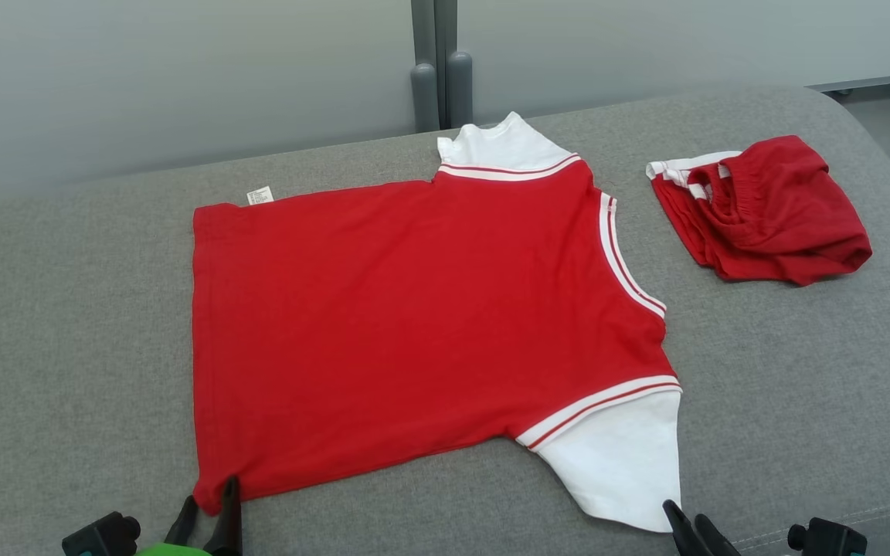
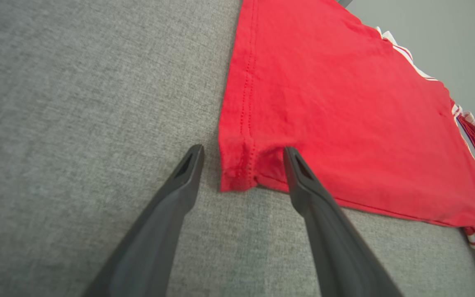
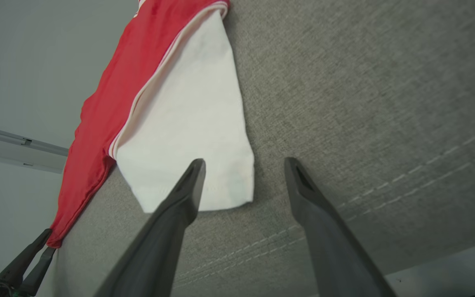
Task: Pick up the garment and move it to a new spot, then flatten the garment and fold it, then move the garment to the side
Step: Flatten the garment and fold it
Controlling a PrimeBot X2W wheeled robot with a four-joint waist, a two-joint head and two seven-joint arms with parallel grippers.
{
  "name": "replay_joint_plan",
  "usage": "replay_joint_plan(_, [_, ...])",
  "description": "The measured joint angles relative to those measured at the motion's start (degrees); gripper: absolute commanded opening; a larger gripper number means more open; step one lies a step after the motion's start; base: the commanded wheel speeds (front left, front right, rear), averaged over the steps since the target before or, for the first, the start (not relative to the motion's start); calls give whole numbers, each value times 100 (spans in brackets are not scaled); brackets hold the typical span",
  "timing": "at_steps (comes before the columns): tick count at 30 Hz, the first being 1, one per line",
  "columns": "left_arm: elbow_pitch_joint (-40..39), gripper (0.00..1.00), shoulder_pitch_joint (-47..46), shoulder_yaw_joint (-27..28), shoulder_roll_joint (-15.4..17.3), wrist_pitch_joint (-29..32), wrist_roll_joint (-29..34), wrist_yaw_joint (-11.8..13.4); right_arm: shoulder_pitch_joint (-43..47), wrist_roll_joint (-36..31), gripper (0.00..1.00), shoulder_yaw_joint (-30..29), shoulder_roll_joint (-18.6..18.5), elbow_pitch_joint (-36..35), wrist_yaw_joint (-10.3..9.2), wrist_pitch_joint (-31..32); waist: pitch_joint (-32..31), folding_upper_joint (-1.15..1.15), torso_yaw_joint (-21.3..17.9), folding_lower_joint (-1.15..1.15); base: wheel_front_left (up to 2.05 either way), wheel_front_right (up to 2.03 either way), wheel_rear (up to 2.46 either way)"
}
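Red white-sleeved cotton T-shirt (image 1: 414, 324) is laid flat on grey fabric surface (image 1: 66, 309), centre. Both spread: left gripper (image 2: 241, 150) at hem corner, 7 o'clock; right gripper (image 3: 243, 161) at sleeve, 5 o'clock. Corners could be snagged on withdrawal.

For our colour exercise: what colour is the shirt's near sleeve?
White sleeve, clearest in right wrist view.

garment (image 1: 414, 309): soft red knit cloth, matt, white cloth sleeves, stitched hem. bench (image 1: 66, 347): coarse grey woven upholstery, matt, seam stitching near front edge. left gripper (image 2: 242, 152) and right gripper (image 3: 243, 161): smooth dark plastic, dull sheen. red shorts (image 1: 769, 216): same matt cloth, rumpled.
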Motion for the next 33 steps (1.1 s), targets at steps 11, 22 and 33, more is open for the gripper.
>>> replay_joint_plan(11, [-281, 100, 416, 319, 112, -75, -88, 9, 140, -40, 100, -293, -358, -243, -1, -8, 11, 0, -135, 0, 0, 0, 0])
replay_joint_plan(22, [-857, 100, 595, 377, 211, -126, 78, 62, -307, -572, 100, -938, -679, -810, -1, -57, -85, 0, -131, 0, 0, 0, 0])
replay_joint_plan(33, [-1956, 100, 54, 181, 182, -175, 758, 194, -1020, -1586, 100, -1169, -781, -1543, -75, -58, -259, 0, -44, 0, 0, 0, 0])
